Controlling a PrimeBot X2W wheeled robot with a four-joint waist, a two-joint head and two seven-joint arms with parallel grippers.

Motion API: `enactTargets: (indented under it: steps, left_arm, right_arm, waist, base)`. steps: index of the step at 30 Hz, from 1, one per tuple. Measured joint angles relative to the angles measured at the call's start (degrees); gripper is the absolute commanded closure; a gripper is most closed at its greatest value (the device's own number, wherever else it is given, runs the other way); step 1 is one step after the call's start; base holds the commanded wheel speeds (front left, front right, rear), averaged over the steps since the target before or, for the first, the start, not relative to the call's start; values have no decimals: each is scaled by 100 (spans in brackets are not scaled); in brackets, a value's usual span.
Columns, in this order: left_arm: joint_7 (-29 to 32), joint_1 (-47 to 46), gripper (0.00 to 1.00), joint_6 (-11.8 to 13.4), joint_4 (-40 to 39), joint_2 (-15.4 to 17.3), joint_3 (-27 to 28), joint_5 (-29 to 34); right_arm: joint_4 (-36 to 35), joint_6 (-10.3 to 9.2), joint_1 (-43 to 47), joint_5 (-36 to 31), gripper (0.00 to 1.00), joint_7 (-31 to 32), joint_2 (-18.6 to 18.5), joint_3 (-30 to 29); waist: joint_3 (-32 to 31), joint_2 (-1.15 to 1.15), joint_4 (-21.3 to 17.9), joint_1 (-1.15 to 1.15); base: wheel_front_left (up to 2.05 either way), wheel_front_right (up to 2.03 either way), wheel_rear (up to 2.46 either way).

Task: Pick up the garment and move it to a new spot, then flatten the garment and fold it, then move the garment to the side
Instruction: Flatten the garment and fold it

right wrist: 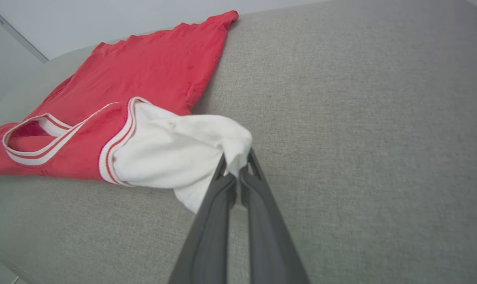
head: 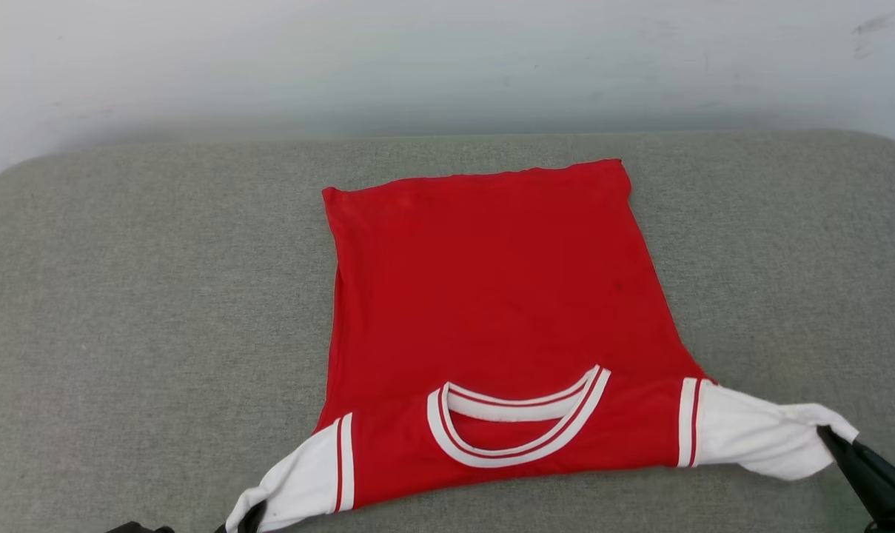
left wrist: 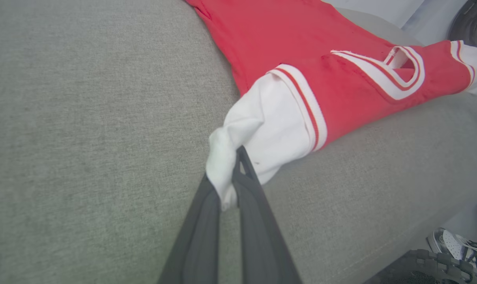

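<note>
The garment (head: 491, 296) lies spread on the grey padded table, plain red side up, its hem toward the far edge and its striped collar (head: 517, 422) toward me. No chest lettering shows. My left gripper (left wrist: 232, 167) is shut on the bunched end of the left white sleeve (left wrist: 262, 126), at the lower left of the head view (head: 251, 514). On the other side, my right gripper (right wrist: 236, 159) pinches the tip of the right white sleeve (right wrist: 175, 154), seen at the lower right in the head view (head: 832, 437). Both sleeves are pulled outward.
The grey fabric table (head: 136, 296) has bare room left and right of the shirt. A pale wall (head: 447, 59) rises behind its far edge. In the left wrist view, a shoe (left wrist: 459, 246) and a dark wheel (left wrist: 473, 19) show beyond the near edge.
</note>
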Motion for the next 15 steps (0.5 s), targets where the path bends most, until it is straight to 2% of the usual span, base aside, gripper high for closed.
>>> enactTargets:
  steps: [9,15]
  left_arm:
    - [0,201,100,0,-96,2,-105,-68]
    - [1,117,100,0,88,8,-197,-145]
  right_arm:
    - [-498,0,711,319,100,90,-164,-245]
    - [-411,0,836,436,100,479,-151,-187]
  waist:
    - [67,0,106,0]
    - [150,0,137,0]
  base:
    - [0,0,0]
    - [0,0,0]
